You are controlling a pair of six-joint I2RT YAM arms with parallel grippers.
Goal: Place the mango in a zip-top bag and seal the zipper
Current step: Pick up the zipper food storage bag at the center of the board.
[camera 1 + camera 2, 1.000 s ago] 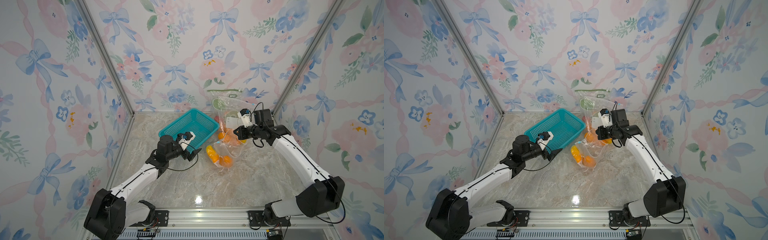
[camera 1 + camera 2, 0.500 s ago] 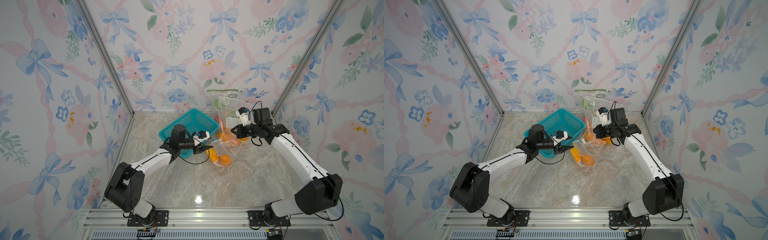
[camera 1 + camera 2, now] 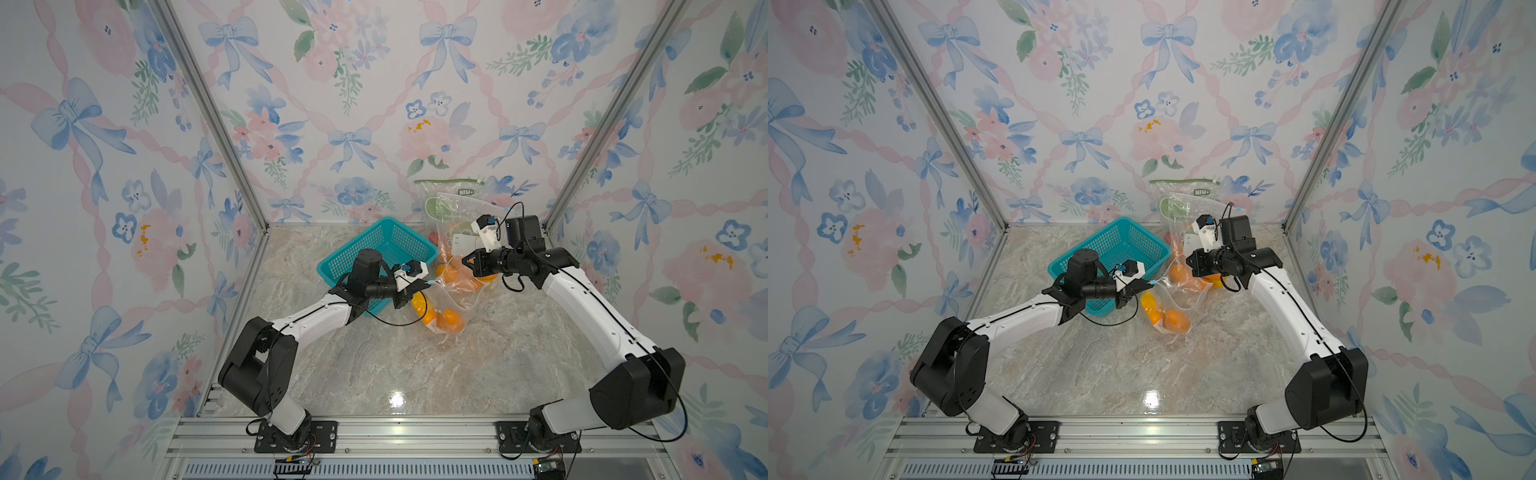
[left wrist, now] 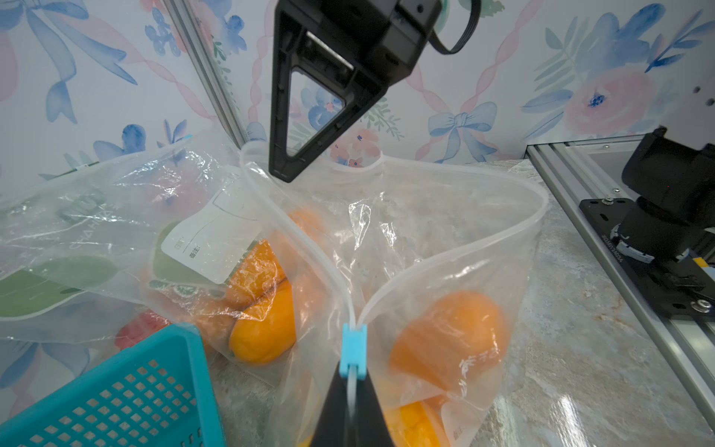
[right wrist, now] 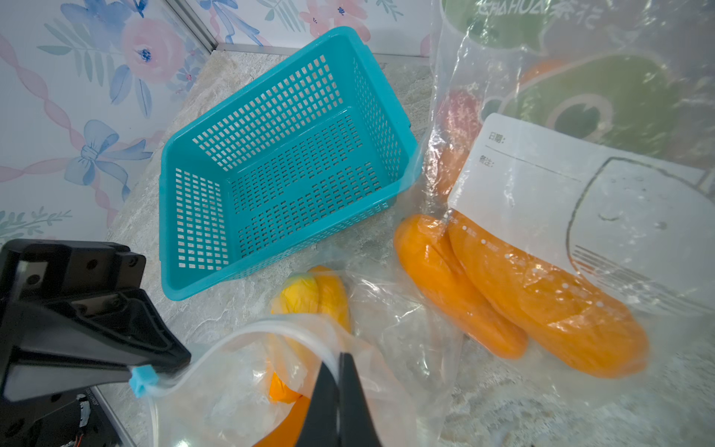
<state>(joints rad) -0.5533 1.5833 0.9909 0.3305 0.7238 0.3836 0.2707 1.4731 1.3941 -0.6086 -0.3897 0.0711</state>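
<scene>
Our left gripper (image 4: 350, 387) has swung right from the basket (image 4: 116, 387) and clamped the bag (image 4: 445, 216) beside its slider (image 4: 353, 350). Our right gripper (image 5: 338, 371) pinches the opposite rim. The mango (image 4: 449, 340) sits inside, so sealing comes next.

Bright, even light from overhead; shadows soft and faint.
In both top views a white glare spot lies on the bench (image 3: 397, 400) (image 3: 1151, 400), well in front of the zip-top bag (image 3: 457, 293) (image 3: 1187, 289). In the wrist views the bag's film glints, edges stretch with wide-angle distortion, and whatever is nearest the lens goes soft.
</scene>
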